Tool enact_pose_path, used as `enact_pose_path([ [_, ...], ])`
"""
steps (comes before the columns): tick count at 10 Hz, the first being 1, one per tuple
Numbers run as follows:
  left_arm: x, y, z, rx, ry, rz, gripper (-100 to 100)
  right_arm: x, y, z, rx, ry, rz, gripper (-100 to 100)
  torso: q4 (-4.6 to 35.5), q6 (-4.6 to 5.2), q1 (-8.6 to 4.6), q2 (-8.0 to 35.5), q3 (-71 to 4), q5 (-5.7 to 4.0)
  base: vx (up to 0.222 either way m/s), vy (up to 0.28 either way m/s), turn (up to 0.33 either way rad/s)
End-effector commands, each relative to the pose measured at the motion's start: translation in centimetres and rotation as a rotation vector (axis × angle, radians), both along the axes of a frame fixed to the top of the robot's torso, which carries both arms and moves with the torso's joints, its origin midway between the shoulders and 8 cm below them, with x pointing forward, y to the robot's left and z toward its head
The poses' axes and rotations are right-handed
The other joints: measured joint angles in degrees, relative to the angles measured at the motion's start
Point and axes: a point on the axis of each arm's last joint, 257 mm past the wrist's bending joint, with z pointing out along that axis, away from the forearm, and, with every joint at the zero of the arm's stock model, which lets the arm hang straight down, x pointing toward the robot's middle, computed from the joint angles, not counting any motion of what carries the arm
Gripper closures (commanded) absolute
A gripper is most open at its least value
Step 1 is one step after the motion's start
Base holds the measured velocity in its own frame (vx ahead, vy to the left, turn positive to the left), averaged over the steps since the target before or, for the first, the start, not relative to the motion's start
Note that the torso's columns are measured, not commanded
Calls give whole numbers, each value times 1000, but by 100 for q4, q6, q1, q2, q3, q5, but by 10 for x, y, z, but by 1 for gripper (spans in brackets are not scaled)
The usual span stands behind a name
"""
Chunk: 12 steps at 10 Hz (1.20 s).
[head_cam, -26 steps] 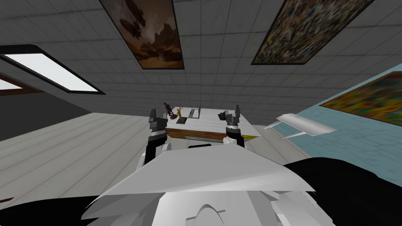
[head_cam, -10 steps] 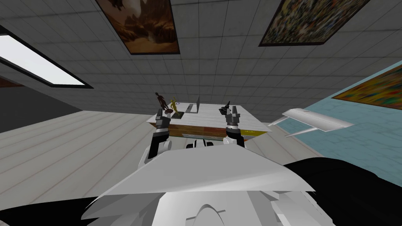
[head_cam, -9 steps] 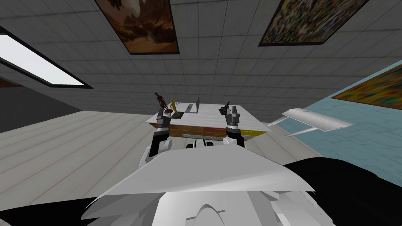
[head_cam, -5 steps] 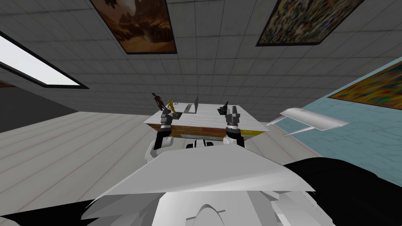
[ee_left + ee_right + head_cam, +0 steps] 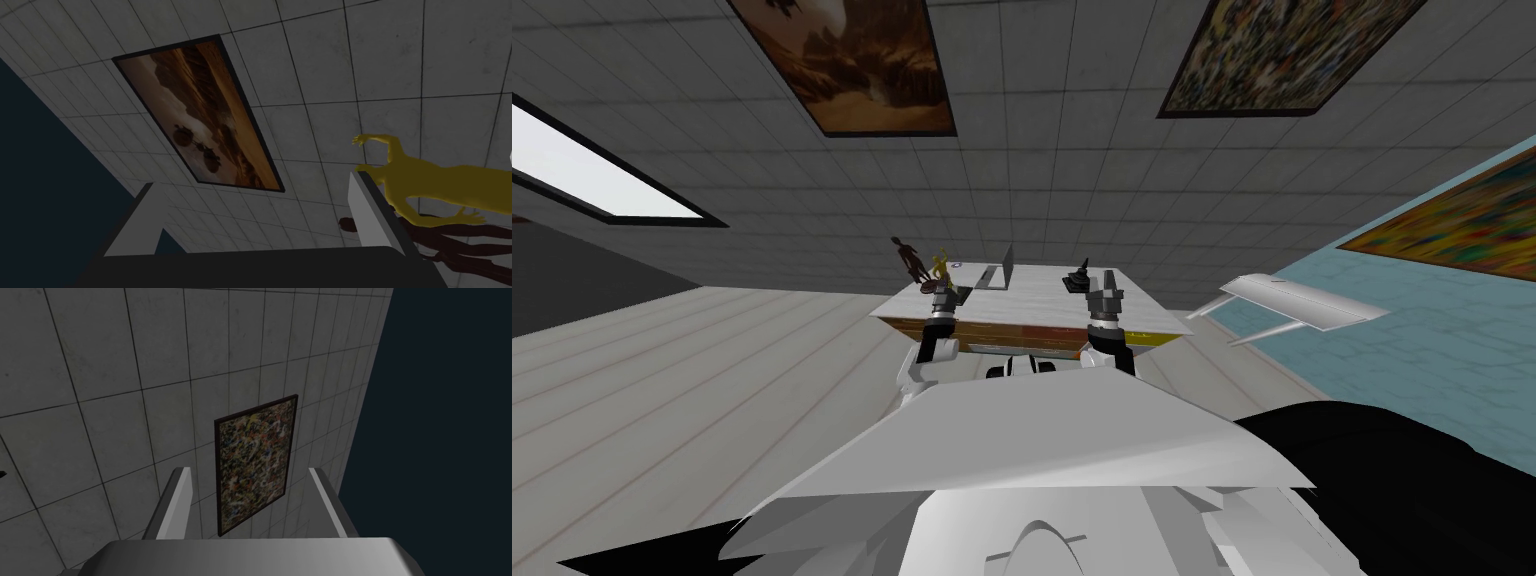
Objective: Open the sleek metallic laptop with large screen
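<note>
Two left end effector (image 5: pixel 944 289) fingers (image 5: pixel 367 215) stand apart near yellow and dark brown figurines.

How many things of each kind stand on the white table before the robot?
Human-shaped figurines: 2, a dark brown figurine and a yellow figurine.
Grey laptop: 1.
Small black object: 1.
Total: 4 that can be told apart.
</note>
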Motion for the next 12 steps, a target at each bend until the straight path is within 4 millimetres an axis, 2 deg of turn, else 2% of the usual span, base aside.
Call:
enact_pose_path([
  [1,20,1,-6,21,23,5,-100,0,0,0,0,0,0,0,0,-2,5,0,0,0,11,-38,-18],
  [4,42,-1,-13,47,48,11,-100,0,0,0,0,0,0,0,0,-2,3,2,1,0,12,-49,-19],
  [5,43,-1,-15,47,52,11,-100,0,0,0,0,0,0,0,0,0,4,1,1,1,11,-31,-8],
  [7,64,-3,-17,73,70,16,-100,0,0,0,0,0,0,0,0,0,3,2,1,1,10,-43,-24],
  [10,78,-3,-30,85,105,21,-100,0,0,0,0,0,0,0,1,0,2,2,1,0,9,-42,-13],
  [11,88,-5,-27,99,108,23,-100,0,0,0,0,0,0,0,1,-2,6,4,2,1,10,-45,-18],
  [12,90,-4,-35,98,125,25,-100,0,0,0,0,0,0,0,0,0,2,1,1,1,9,-34,-10],
])
